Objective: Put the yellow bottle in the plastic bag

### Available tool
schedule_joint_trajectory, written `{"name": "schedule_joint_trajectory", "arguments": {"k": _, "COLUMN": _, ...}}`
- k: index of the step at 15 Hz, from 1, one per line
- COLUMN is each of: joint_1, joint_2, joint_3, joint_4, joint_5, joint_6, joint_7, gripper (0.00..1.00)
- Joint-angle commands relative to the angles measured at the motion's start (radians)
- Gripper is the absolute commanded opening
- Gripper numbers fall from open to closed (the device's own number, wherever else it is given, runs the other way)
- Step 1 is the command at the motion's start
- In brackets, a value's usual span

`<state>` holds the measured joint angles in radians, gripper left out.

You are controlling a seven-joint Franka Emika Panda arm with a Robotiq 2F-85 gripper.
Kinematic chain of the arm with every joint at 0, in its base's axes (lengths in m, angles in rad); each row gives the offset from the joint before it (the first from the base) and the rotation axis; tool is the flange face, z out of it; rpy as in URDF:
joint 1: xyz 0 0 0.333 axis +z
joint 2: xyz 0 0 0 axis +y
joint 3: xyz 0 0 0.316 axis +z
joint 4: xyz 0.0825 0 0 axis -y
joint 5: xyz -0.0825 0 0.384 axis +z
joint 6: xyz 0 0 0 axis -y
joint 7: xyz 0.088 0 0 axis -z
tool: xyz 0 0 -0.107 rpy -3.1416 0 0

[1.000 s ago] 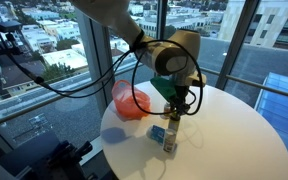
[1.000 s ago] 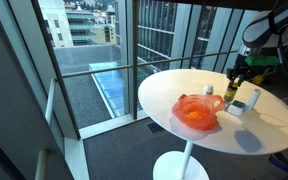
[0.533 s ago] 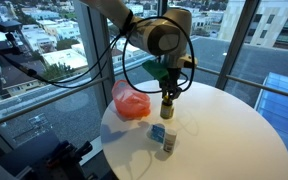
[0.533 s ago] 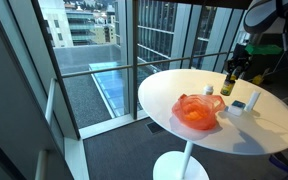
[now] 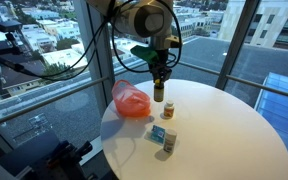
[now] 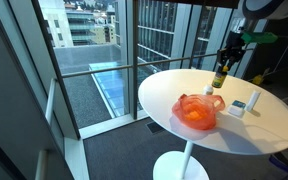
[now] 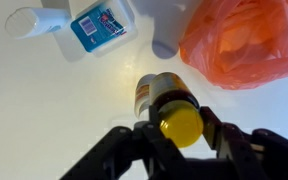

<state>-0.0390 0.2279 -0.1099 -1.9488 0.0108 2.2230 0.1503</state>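
Observation:
The yellow bottle (image 7: 154, 92) is dark with a yellow cap and a label. My gripper (image 7: 180, 125) is shut on it near the cap. In both exterior views the gripper (image 5: 158, 80) (image 6: 222, 70) holds the bottle (image 5: 158, 94) (image 6: 220, 79) upright above the round white table (image 5: 234, 130). The bottle hangs just beside the orange plastic bag (image 5: 131, 100) (image 6: 196, 112). In the wrist view the bag (image 7: 246, 40) lies crumpled at the upper right, apart from the bottle.
A white and blue box (image 5: 159, 133) (image 7: 102, 25) and a small white bottle (image 5: 168, 108) (image 7: 29, 20) lie on the table near the bag. Glass windows and a railing stand close behind the table. The table edge (image 6: 154, 110) is near the bag.
My gripper has risen with the yellow bottle and carried it away from the box, toward the window side and alongside the bag.

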Motion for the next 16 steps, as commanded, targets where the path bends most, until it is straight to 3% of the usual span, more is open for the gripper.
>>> {"name": "schedule_joint_trajectory", "arguments": {"k": 1, "joint_1": 0.003, "joint_2": -0.046, "joint_3": 0.017, "joint_4": -0.023, "joint_5": -0.019, "joint_6": -0.014, "joint_7": 0.005, "gripper": 0.20}}
{"name": "schedule_joint_trajectory", "arguments": {"k": 3, "joint_1": -0.002, "joint_2": -0.015, "joint_3": 0.021, "joint_4": -0.002, "joint_5": -0.004, "joint_6": -0.002, "joint_7": 0.001, "gripper": 0.20}}
{"name": "schedule_joint_trajectory", "arguments": {"k": 4, "joint_1": -0.002, "joint_2": -0.016, "joint_3": 0.022, "joint_4": -0.003, "joint_5": -0.004, "joint_6": -0.002, "joint_7": 0.001, "gripper": 0.45}}
{"name": "schedule_joint_trajectory", "arguments": {"k": 12, "joint_1": -0.002, "joint_2": -0.009, "joint_3": 0.022, "joint_4": -0.003, "joint_5": -0.004, "joint_6": -0.002, "joint_7": 0.001, "gripper": 0.45}}
{"name": "schedule_joint_trajectory", "arguments": {"k": 13, "joint_1": 0.000, "joint_2": -0.008, "joint_3": 0.023, "joint_4": -0.003, "joint_5": -0.007, "joint_6": -0.001, "joint_7": 0.001, "gripper": 0.20}}
{"name": "schedule_joint_trajectory", "arguments": {"k": 16, "joint_1": 0.013, "joint_2": -0.006, "joint_3": 0.033, "joint_4": 0.011, "joint_5": -0.023, "joint_6": -0.001, "joint_7": 0.007, "gripper": 0.20}}
